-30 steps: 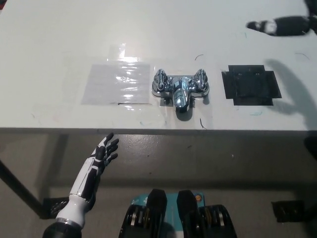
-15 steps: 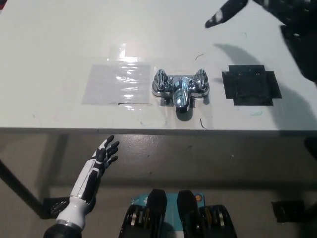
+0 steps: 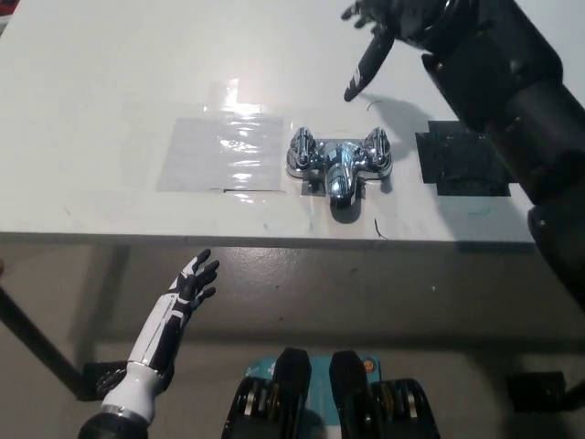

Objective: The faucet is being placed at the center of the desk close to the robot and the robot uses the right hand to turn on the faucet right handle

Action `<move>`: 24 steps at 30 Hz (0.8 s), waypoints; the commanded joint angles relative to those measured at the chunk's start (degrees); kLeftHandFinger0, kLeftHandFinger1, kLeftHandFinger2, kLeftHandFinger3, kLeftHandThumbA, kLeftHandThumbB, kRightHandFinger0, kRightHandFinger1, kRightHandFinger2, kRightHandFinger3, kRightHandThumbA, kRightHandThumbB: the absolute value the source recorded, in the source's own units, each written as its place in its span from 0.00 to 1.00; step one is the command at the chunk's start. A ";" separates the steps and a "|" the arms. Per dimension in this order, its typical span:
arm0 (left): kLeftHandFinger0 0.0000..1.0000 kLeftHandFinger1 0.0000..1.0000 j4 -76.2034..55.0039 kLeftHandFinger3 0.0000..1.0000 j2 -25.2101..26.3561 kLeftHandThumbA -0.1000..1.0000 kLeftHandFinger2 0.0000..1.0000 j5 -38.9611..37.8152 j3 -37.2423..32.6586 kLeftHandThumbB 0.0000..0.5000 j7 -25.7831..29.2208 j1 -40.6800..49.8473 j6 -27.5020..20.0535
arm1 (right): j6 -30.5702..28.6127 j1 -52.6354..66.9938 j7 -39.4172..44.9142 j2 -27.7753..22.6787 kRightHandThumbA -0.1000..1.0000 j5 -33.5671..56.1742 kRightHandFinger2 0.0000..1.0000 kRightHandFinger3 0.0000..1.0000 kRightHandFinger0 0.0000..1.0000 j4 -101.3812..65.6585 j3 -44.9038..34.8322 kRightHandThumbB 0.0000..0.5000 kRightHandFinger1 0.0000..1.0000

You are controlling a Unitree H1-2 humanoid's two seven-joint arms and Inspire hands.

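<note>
Big white desk point(image 3: 110, 73) fills most of the head view, with its front edge running across the middle of the picture. Next biggest is the black right arm point(image 3: 512, 101), coming in from the right side and reaching over the far half of the desk; it partly covers a square black patch point(image 3: 457, 165) stuck flat on the desk to the right of the faucet. Left of the faucet there's a clear shiny sheet point(image 3: 224, 154) lying flat, taped at the top by the look of it, with glare all over it.

The faucet point(image 3: 338, 166) itself (chrome, two handles and a short spout) sits about centre of the desk, near the front edge, between the sheet and the black patch; its spout point(image 3: 339, 185) points toward the robot. Its right handle point(image 3: 377, 146) is the one nearer the black patch, and the left handle point(image 3: 302, 148) is nearer the sheet; both look about the same, and I can't tell how far either is turned.

Right hand point(image 3: 393, 18) is up at the top of the picture, beyond the right handle and clear of it; fingers spread wide, holding nothing, with one finger point(image 3: 364, 69) stretched out and pointing down toward the faucet; its shadow falls on the desk just past the handle. Left hand point(image 3: 187, 291) rests lower left, below the desk's front edge, fingers loosely apart, empty too.
</note>
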 commanded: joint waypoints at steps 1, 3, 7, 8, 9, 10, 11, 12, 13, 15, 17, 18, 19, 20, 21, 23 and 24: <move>1.00 1.00 -1.01 1.00 0.32 1.00 1.00 -0.06 0.16 0.15 -0.48 -0.81 -2.03 | -3.51 -5.92 -1.85 1.41 1.00 -2.38 1.00 1.00 1.00 3.16 0.45 0.49 1.00; 1.00 1.00 -0.96 1.00 0.29 1.00 1.00 -0.30 0.33 0.14 -0.47 -0.72 -2.26 | -4.79 -5.76 -1.89 1.93 1.00 -2.20 1.00 1.00 1.00 4.10 0.20 0.50 1.00; 1.00 1.00 -1.39 1.00 0.40 1.00 1.00 0.15 0.37 0.15 -0.32 -0.51 -1.93 | -5.41 -4.40 -4.64 2.82 1.00 -3.56 1.00 1.00 1.00 5.63 0.67 0.61 1.00; 1.00 1.00 -1.48 1.00 0.56 1.00 1.00 0.44 0.36 0.14 -0.28 -0.49 -1.95 | -5.23 -4.32 -4.18 2.93 1.00 -3.28 1.00 1.00 1.00 6.06 0.34 0.60 1.00; 1.00 1.00 -1.46 1.00 0.59 1.00 1.00 0.58 0.30 0.13 -0.30 -0.55 -2.02 | -5.34 -4.25 -4.04 2.86 1.00 -3.10 1.00 1.00 1.00 6.24 0.02 0.61 1.00; 1.00 1.00 -1.35 1.00 0.53 1.00 1.00 0.61 0.21 0.13 -0.37 -0.73 -2.16 | -6.01 -4.23 -2.73 2.59 1.00 -3.17 1.00 1.00 1.00 6.60 0.15 0.55 1.00; 1.00 1.00 -1.31 1.00 0.53 1.00 1.00 0.49 0.22 0.12 -0.46 -0.78 -2.18 | -6.64 -4.27 -1.73 2.56 1.00 -2.78 1.00 1.00 1.00 7.00 -0.17 0.50 1.00; 1.00 1.00 -1.38 1.00 0.56 1.00 1.00 0.51 0.22 0.13 -0.49 -0.93 -2.03 | -7.01 -4.24 -1.61 2.46 1.00 -3.04 1.00 1.00 1.00 7.17 -0.01 0.51 1.00; 1.00 1.00 -1.34 1.00 0.54 1.00 1.00 0.45 0.25 0.14 -0.50 -1.12 -1.97 | -7.09 -4.14 -1.84 2.34 1.00 -3.09 1.00 1.00 1.00 7.24 -0.07 0.51 1.00; 1.00 1.00 -1.48 1.00 0.36 1.00 1.00 0.28 0.39 0.17 -0.35 -1.09 -1.60 | -7.08 -3.82 -1.89 2.24 1.00 -2.63 1.00 1.00 1.00 7.47 -0.64 0.48 1.00; 1.00 1.00 -1.74 1.00 0.32 1.00 1.00 0.44 0.39 0.18 -0.26 -1.05 -1.10 | -8.03 -3.33 -2.24 2.04 1.00 -3.57 1.00 1.00 1.00 7.66 0.08 0.49 1.00; 1.00 1.00 -1.85 1.00 0.36 1.00 1.00 0.45 0.48 0.18 -0.19 -0.96 -1.15 | -8.16 -3.42 -2.41 2.17 1.00 -3.81 1.00 1.00 1.00 7.77 0.26 0.50 1.00; 1.00 1.00 -2.09 1.00 0.42 1.00 1.00 0.33 0.49 0.15 -0.29 -0.89 -0.85 | -8.72 -3.21 -2.75 2.20 1.00 -4.91 1.00 1.00 1.00 7.80 1.32 0.52 1.00; 1.00 1.00 -2.21 1.00 0.46 1.00 1.00 0.37 0.47 0.15 -0.33 -0.88 -0.62 | -8.91 -3.12 -2.84 2.21 1.00 -5.15 1.00 1.00 1.00 7.93 1.55 0.52 1.00; 1.00 1.00 -2.21 1.00 0.52 1.00 1.00 0.33 0.57 0.15 -0.33 -1.13 -0.46 | -8.62 -3.29 -3.06 2.34 1.00 -5.11 1.00 1.00 1.00 8.25 1.49 0.53 1.00; 1.00 1.00 -2.16 1.00 0.53 1.00 1.00 0.70 0.63 0.17 -0.11 -1.28 -0.33 | -9.00 -3.17 -3.06 2.39 1.00 -5.27 1.00 1.00 1.00 8.71 1.49 0.52 1.00; 1.00 1.00 -2.15 1.00 0.49 1.00 1.00 0.63 0.66 0.18 -0.11 -1.33 -0.64 | -8.93 -2.89 -3.26 2.43 1.00 -5.49 1.00 1.00 1.00 8.79 1.56 0.52 1.00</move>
